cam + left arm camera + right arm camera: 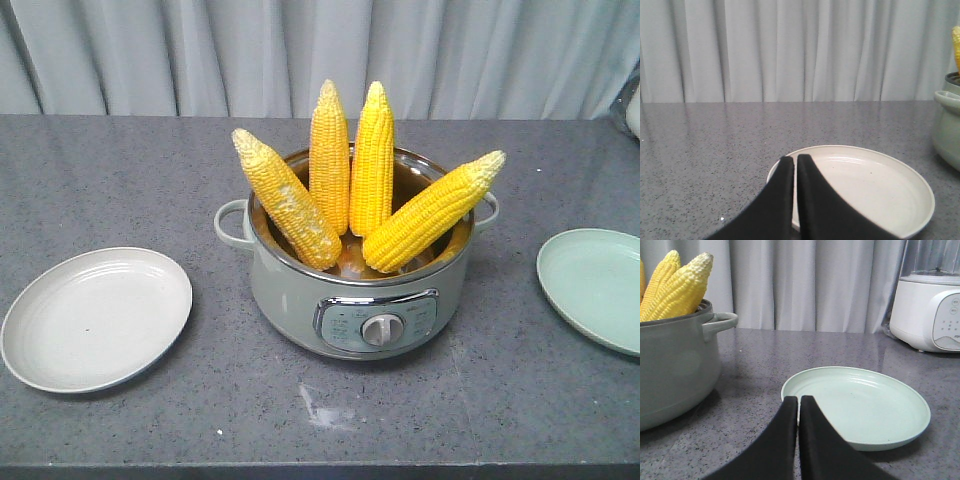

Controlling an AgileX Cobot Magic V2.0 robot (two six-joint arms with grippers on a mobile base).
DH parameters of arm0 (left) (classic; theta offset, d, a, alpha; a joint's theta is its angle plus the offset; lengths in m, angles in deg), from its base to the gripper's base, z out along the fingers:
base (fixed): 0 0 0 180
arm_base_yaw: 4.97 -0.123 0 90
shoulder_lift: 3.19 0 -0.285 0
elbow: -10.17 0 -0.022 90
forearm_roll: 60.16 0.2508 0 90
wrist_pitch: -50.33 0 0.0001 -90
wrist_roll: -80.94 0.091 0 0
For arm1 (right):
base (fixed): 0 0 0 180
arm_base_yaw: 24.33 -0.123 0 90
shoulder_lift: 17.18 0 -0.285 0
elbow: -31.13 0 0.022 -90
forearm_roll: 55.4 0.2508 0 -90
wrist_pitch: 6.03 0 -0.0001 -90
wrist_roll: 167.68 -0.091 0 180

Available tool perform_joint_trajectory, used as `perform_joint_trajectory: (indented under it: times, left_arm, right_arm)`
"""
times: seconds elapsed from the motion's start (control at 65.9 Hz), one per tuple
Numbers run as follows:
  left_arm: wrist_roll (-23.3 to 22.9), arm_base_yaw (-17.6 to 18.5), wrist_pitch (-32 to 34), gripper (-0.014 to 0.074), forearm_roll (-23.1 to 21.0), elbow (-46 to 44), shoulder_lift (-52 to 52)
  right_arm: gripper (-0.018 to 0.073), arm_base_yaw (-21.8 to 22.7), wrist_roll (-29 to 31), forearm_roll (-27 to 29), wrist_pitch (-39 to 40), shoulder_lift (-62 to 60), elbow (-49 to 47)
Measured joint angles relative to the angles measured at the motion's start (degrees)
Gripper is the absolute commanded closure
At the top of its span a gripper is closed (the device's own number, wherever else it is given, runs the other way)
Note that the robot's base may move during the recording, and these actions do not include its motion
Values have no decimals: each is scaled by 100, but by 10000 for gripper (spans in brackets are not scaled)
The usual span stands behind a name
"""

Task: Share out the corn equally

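Several corn cobs (pixel 372 160) stand fanned out in a pale green cooker pot (pixel 300 300) at the counter's middle, tips up. Two of the corn cobs (pixel 682 285) show above the pot's rim (pixel 675 320) in the right wrist view, and one tip (pixel 956 42) in the left wrist view. A white plate (pixel 95 318) lies left of the pot, a mint plate (pixel 596 285) right of it. My left gripper (pixel 795 159) is shut and empty at the white plate's (pixel 875 185) near rim. My right gripper (pixel 799 399) is shut and empty at the mint plate's (pixel 865 405) near rim. Neither gripper appears in the front view.
A white blender base (pixel 930 315) stands behind the mint plate at the right. Grey curtain (pixel 300 50) hangs behind the speckled grey counter (pixel 120 180). The counter's front edge (pixel 320 468) runs close below the pot and plates.
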Motion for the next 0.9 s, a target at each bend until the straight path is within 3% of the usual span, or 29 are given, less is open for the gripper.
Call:
perform_joint_trajectory:
  times: [0.896]
  left_arm:
    - [0,0,0,603,0,0,0]
  right_arm:
    - [565,0,0,0,0,0,0]
